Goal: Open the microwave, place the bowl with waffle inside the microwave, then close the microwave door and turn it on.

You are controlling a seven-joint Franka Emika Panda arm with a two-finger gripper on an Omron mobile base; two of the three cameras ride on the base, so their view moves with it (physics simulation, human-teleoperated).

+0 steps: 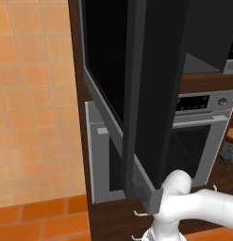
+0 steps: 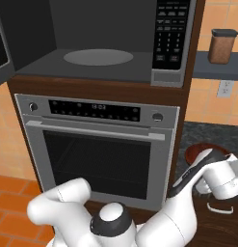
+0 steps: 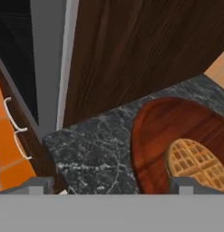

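Microwave door (image 1: 137,94) swung wide, cavity (image 2: 96,57) bare at top of right base view. Gripper (image 3: 111,186) spread wide, holding nothing, above dark counter (image 3: 93,149). Bowl (image 3: 152,136) with waffle (image 3: 197,163) at lower right of hand view. Best to shift toward the rim, straddle it, then close.

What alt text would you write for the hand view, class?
A reddish-brown bowl holding a waffle sits on a dark marble counter, seen from above past the open hand. Behind it rises a brown wooden cabinet side.
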